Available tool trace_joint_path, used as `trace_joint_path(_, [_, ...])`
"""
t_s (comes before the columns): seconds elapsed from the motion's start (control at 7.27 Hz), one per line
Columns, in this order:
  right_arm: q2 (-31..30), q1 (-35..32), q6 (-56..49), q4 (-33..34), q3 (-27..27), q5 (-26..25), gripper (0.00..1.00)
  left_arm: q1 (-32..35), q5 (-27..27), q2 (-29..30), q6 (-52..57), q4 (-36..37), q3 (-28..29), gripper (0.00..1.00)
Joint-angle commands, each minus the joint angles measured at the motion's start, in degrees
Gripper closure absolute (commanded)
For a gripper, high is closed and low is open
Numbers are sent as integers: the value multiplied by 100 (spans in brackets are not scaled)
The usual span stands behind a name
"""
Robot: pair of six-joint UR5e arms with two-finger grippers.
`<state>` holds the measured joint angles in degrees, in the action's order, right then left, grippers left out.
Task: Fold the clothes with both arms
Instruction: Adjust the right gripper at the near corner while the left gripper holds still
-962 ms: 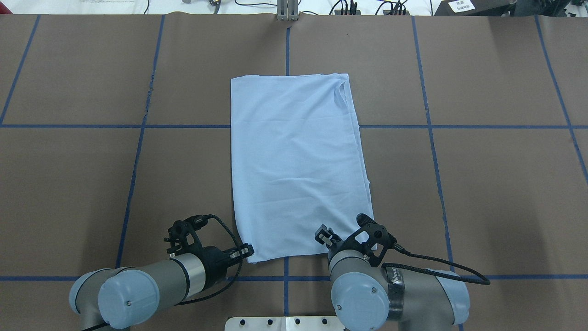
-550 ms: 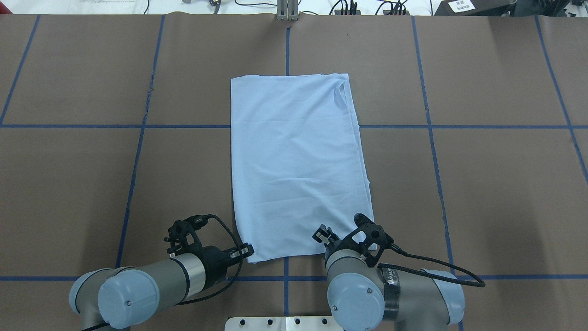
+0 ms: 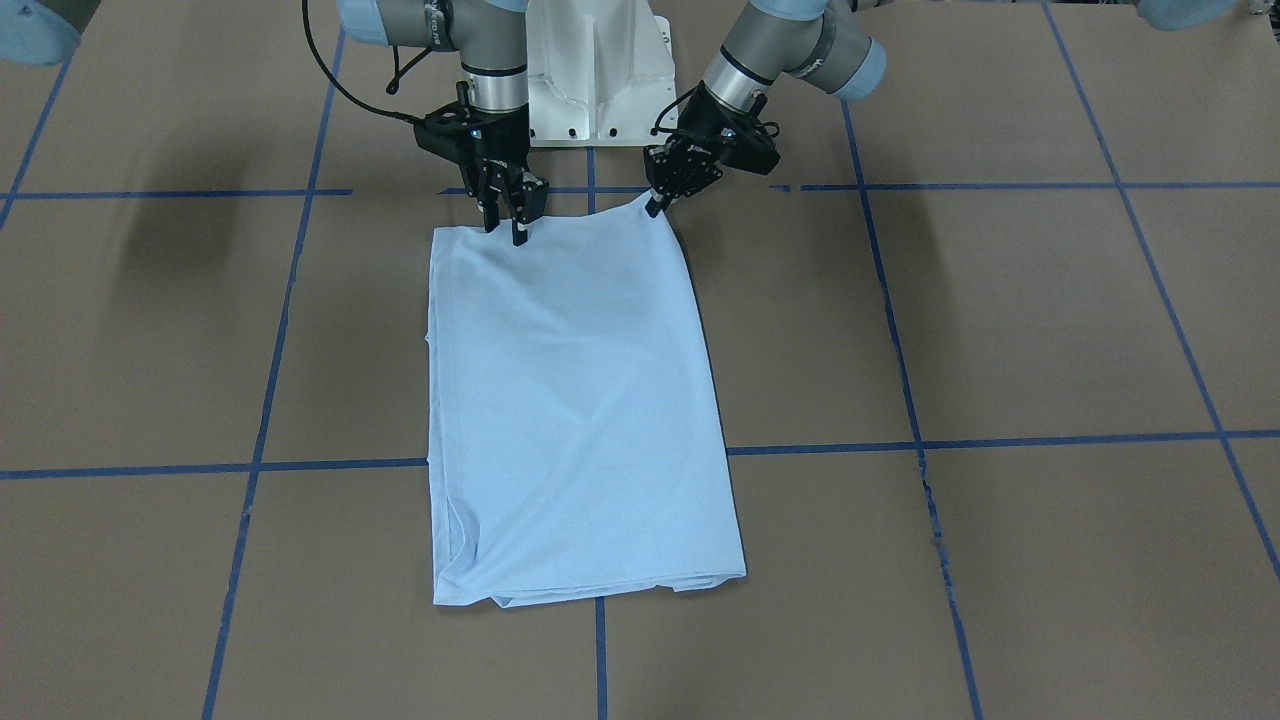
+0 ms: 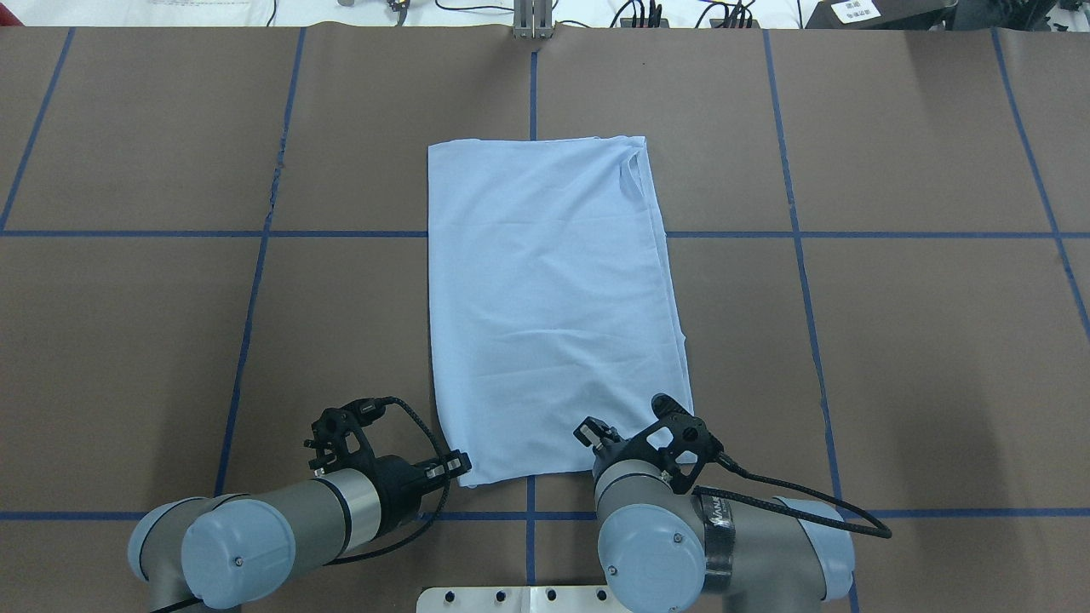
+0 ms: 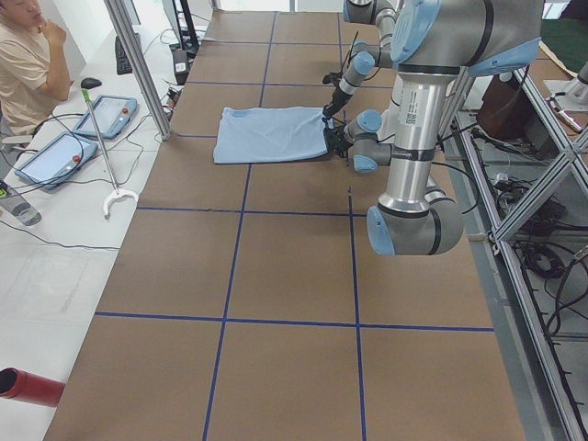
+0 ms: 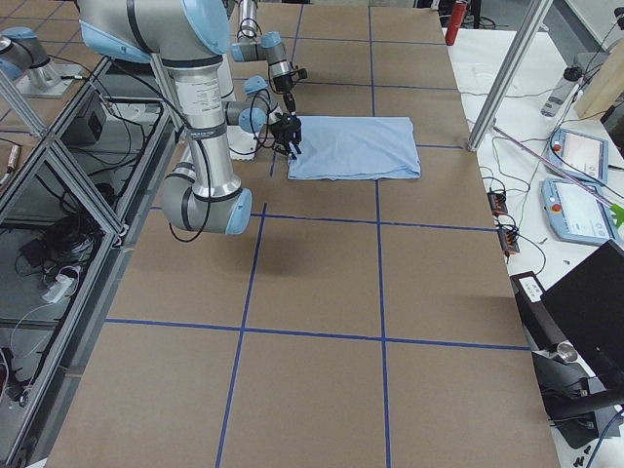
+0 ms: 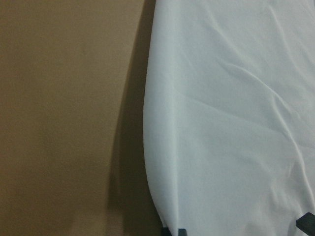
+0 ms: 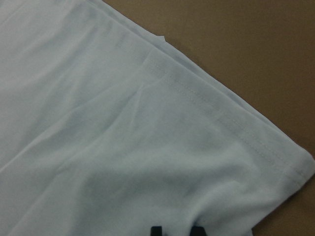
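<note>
The light blue T-shirt (image 3: pixel 580 400) lies folded into a long rectangle mid-table (image 4: pixel 545 298), its print and tag hidden. My left gripper (image 3: pixel 653 207) is shut on the shirt's near corner on my left, which is pulled up into a small point. In the left wrist view that edge (image 7: pixel 162 147) casts a wide shadow on the table. My right gripper (image 3: pixel 507 228) is closing on the near edge close to the other corner. In the right wrist view the cloth (image 8: pixel 123 147) creases toward the fingertips (image 8: pixel 156 230). From overhead the right wrist (image 4: pixel 656 451) covers its own fingers.
The brown table (image 4: pixel 894 358) carries a grid of blue tape lines. The white pedestal base (image 3: pixel 595 70) stands just behind both grippers. A metal post (image 4: pixel 532 21) and cables sit at the far edge. A person (image 5: pixel 28 64) sits by tablets beyond it.
The right arm's wrist has shifted a little to the left and slightly forward over the shirt's near edge. The left arm and the shirt's outline have not visibly moved.
</note>
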<state>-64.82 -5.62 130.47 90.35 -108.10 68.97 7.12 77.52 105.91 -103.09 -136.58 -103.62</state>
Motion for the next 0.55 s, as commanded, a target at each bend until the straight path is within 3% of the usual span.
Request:
trace_joint_path(0.0, [4, -10, 181, 0, 0, -7, 100, 0, -9, 0, -1, 0, 0, 100])
trace_joint_path(0.41, [-22, -184, -20, 78, -106, 81, 96, -9, 0, 9, -1, 0, 0, 100])
